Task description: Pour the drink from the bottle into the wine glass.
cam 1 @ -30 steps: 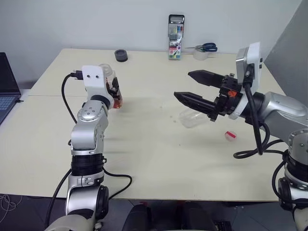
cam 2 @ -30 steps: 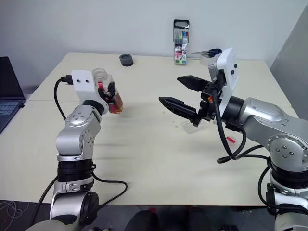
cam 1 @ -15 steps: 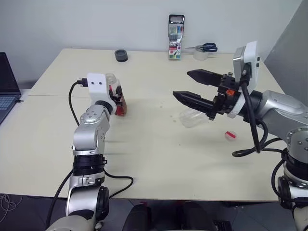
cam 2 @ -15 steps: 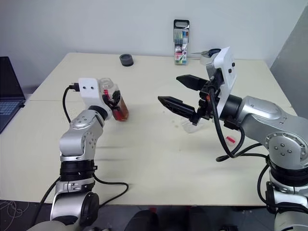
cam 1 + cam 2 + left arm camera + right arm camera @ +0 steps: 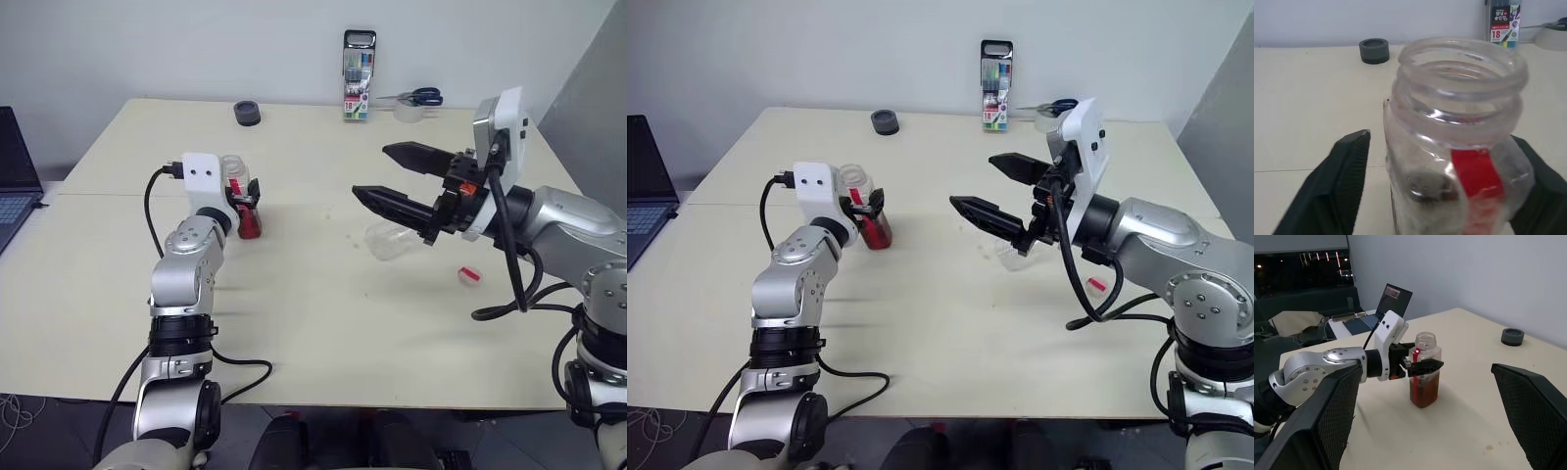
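Bottle (image 5: pixel 1425 369) is standing upright on table (image 5: pixel 294 294), uncapped. Left gripper (image 5: pixel 1422 366) is straddling it, fingers apart. Right gripper (image 5: pixel 402 181) is hovering, fingers spread wide.

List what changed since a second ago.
The left gripper lowered the bottle upright onto the table and opened, fingers now apart beside it. The right gripper stayed open in the air; the lying glass and cap stayed put.

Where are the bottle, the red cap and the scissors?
bottle (image 5: pixel 1424 369): right wrist view, on its labelled body.
red cap (image 5: pixel 470 276): left eye view, on its top.
scissors (image 5: pixel 423 96): left eye view, on the blue handles.
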{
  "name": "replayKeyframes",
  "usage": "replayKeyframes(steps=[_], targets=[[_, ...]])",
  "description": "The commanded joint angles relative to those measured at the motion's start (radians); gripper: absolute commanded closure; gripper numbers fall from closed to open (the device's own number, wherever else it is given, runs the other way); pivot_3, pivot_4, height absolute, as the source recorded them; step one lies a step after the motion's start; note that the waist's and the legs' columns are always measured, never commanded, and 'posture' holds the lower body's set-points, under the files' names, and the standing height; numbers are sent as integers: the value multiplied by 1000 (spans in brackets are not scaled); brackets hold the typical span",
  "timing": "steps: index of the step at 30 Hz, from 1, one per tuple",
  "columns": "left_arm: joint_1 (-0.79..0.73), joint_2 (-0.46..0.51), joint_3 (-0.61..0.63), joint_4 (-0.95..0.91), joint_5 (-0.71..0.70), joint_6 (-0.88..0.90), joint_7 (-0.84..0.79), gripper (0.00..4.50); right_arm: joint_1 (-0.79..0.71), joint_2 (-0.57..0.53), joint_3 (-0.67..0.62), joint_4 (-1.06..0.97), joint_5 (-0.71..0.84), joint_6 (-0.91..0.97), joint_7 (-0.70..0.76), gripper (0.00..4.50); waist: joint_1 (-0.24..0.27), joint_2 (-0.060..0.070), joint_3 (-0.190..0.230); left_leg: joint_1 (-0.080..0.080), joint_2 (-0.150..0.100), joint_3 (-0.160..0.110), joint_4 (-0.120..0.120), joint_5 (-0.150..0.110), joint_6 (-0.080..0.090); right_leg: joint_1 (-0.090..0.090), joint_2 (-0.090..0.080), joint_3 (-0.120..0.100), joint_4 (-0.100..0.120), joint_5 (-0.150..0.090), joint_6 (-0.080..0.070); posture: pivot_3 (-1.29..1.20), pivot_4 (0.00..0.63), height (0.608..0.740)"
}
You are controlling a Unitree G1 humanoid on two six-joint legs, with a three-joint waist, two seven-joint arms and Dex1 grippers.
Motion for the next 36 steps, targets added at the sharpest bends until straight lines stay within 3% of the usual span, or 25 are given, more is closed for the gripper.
replayKeyframes(steps=[1,12,20,24,30,33,36], targets=[[9,3,13,-39,-12,-1,3,27,9,3,-11,-38,-5,-13,-10,0,0,0,0,0,0,0,0,0,0,0,0,0,0,0,0,0,150,740],[92,-9,8,-144,-19,90,19,27,28,7,-13,-54,-5,-14,-24,0,2,0,0,0,0,0,0,0,0,0,0,0,0,0,0,0,150,740],[216,-50,-4,-372,-63,274,29,27,92,-31,-44,-94,3,-7,-37,0,2,0,0,0,0,0,0,0,0,0,0,0,0,0,0,0,150,740],[253,-3,-23,-487,-99,367,-24,27,192,-80,-67,-127,-39,-20,-31,0,4,0,0,0,0,-1,0,-1,1,1,0,-1,0,0,0,0,150,740],[326,339,-181,-642,-319,354,-548,27,422,-339,73,-52,-544,-307,123,0,3,0,0,3,0,1,-2,1,-3,2,0,1,-1,0,0,0,150,740],[279,394,-185,-591,-364,306,-660,27,469,-429,207,147,-900,-583,115,0,3,0,0,6,0,2,-1,1,-3,4,0,1,-1,0,0,0,150,740],[220,386,-194,-520,-355,263,-676,27,432,-425,285,331,-1104,-793,104,0,2,0,0,7,0,3,-1,2,-3,5,2,3,0,0,0,0,150,740]])
